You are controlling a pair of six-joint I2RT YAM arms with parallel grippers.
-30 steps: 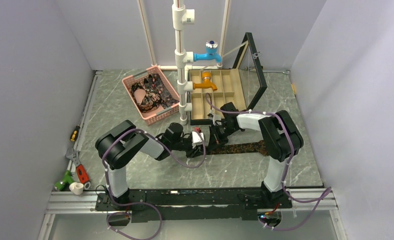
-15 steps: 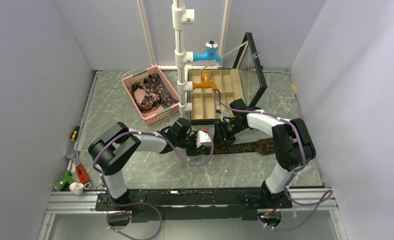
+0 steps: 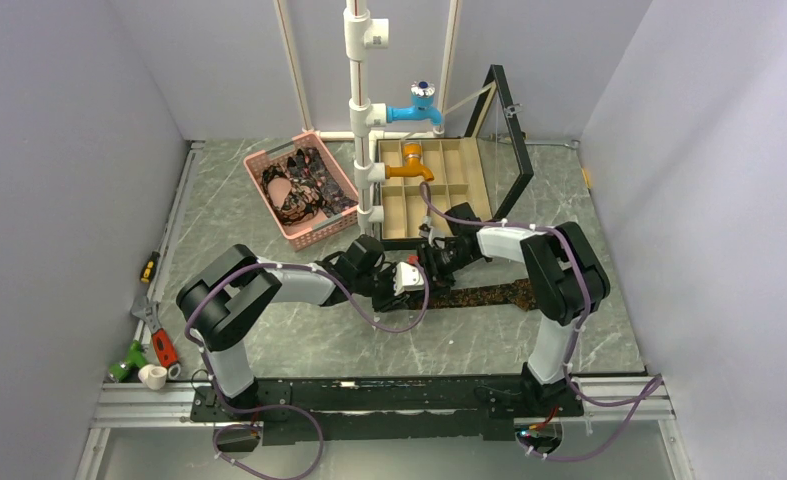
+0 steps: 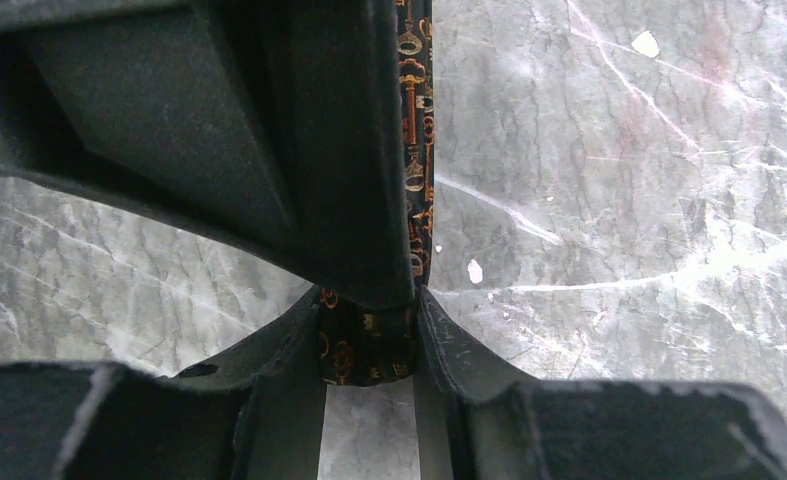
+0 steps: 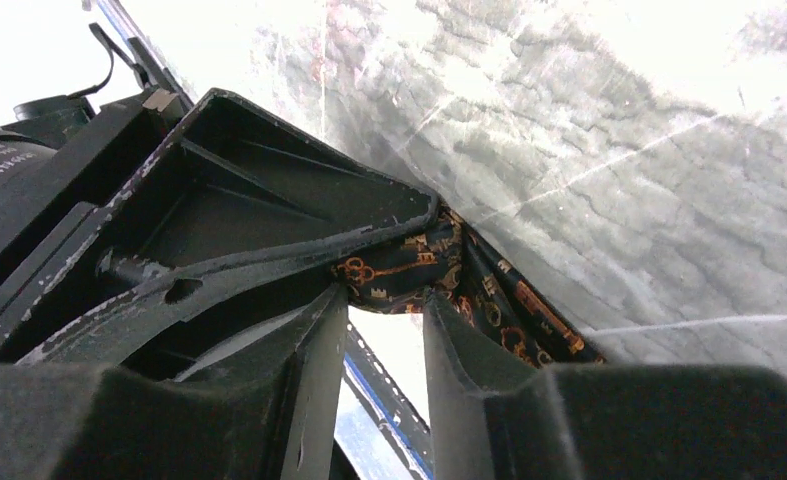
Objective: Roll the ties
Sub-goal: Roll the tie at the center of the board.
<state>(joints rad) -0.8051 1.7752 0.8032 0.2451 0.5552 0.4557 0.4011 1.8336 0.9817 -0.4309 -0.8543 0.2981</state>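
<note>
A dark tie [image 3: 489, 296] patterned with small orange keys lies flat across the middle of the table, running right from both grippers. In the left wrist view its rolled end [image 4: 364, 345] is pinched between the fingers of my left gripper [image 4: 367, 298], which is shut on it. My left gripper [image 3: 421, 283] and right gripper [image 3: 435, 270] meet tip to tip over that end. In the right wrist view my right gripper [image 5: 387, 292] has its fingers apart with light between them, and the tie's fold [image 5: 399, 272] sits just at their tips.
A pink mesh basket [image 3: 265, 163] at the back left holds more ties [image 3: 304, 185]. An open wooden compartment box [image 3: 449, 190] stands behind the grippers. A white pipe stand [image 3: 361, 120] carries blue and orange taps. Hand tools [image 3: 154, 345] lie at the left edge.
The right gripper was shut on the tie and has opened at the tie's end. The right arm swung out to the right and came back. The left arm stretched slightly further right.
</note>
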